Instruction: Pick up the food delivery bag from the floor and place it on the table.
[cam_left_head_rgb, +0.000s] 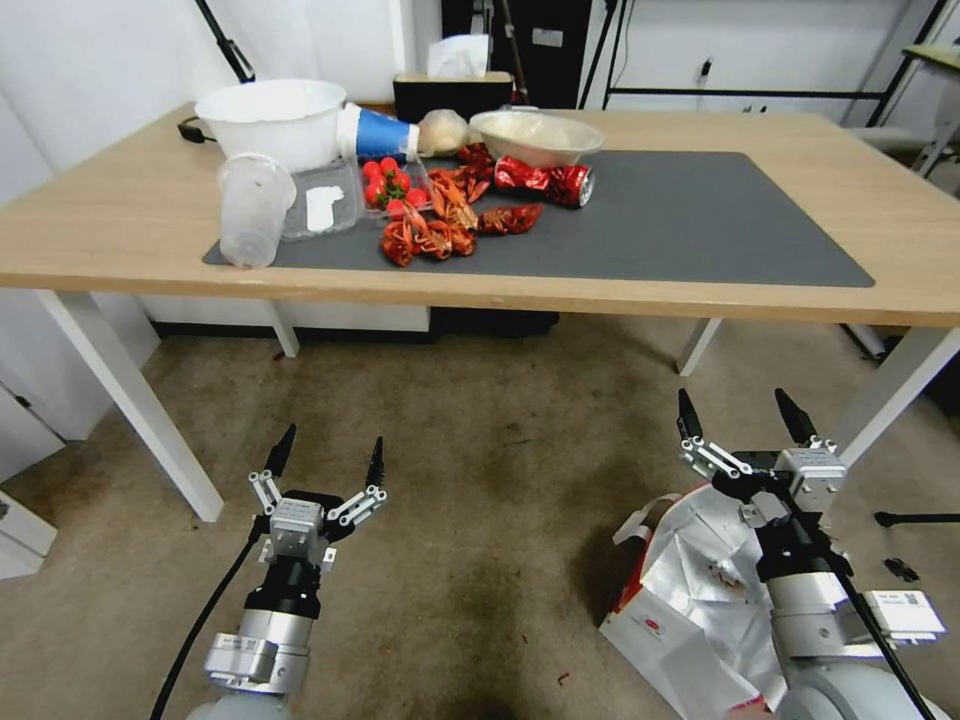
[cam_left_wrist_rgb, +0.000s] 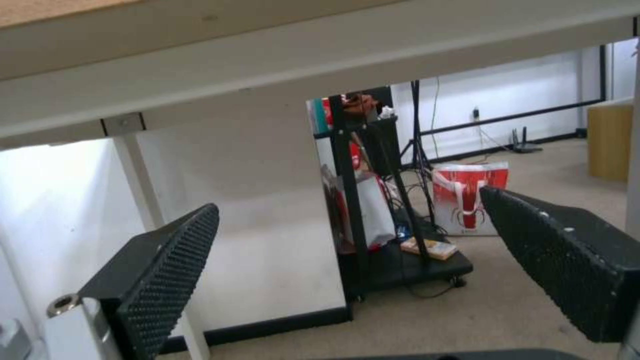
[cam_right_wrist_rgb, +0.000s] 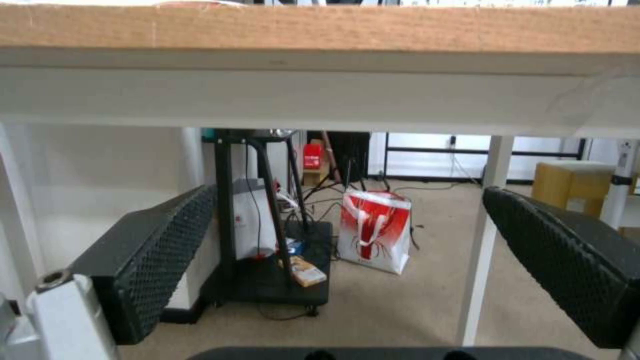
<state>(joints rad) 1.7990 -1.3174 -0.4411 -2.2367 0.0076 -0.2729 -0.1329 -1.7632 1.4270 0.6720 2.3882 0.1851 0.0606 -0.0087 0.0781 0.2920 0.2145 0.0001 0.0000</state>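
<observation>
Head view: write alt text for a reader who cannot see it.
A white and red food delivery bag lies open on the stained floor, partly under the right gripper, whose fingers are open. The left gripper is open too, over bare floor. Beyond stands the table, its grey mat holding crayfish, small tomatoes and bowls.

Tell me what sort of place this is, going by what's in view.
Probably a lab or office room staged for robot trials: camera tripod legs against the back wall, a wood table spread with prop food, and a black equipment cart trailing cables on stained carpet.
</observation>
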